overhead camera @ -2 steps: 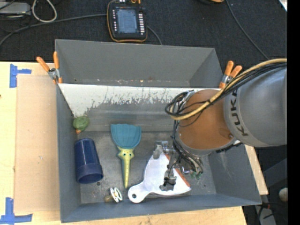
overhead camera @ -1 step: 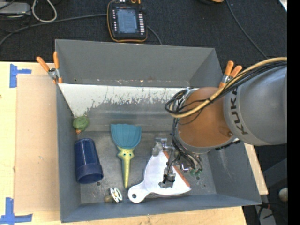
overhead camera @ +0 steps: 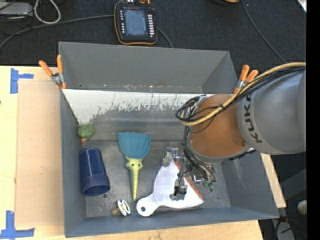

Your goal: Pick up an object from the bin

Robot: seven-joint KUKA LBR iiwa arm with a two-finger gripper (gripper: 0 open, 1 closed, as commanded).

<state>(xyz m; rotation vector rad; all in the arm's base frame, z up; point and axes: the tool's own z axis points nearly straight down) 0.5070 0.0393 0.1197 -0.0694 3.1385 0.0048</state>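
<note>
The gripper (overhead camera: 179, 190) stands low in the near right part of the grey bin (overhead camera: 145, 66), directly over a white flat thing (overhead camera: 161, 190) that lies on the floor close to the front wall. This white thing has a broad body and a narrow rounded end that points to the left. Its right part is partly hidden under the gripper. It is not possible to see whether the gripper touches it or grips it. Whether the gripper is wide or narrow also cannot be told, because its dark parts run together there. The orange cover (overhead camera: 215, 131) of the wrist and a bundle of cables (overhead camera: 192, 111) hide the bin floor beneath them. Just behind the gripper a small pale piece (overhead camera: 169, 157) is half covered, and its kind is unclear. To the left lies a teal toy shovel (overhead camera: 134, 149) with a yellow handle, apart from the white thing. Further left a dark blue cup (overhead camera: 93, 171) lies on its side. A small green thing (overhead camera: 86, 131) sits by the left wall, and a small metallic piece (overhead camera: 122, 207) rests near the rounded end.
</note>
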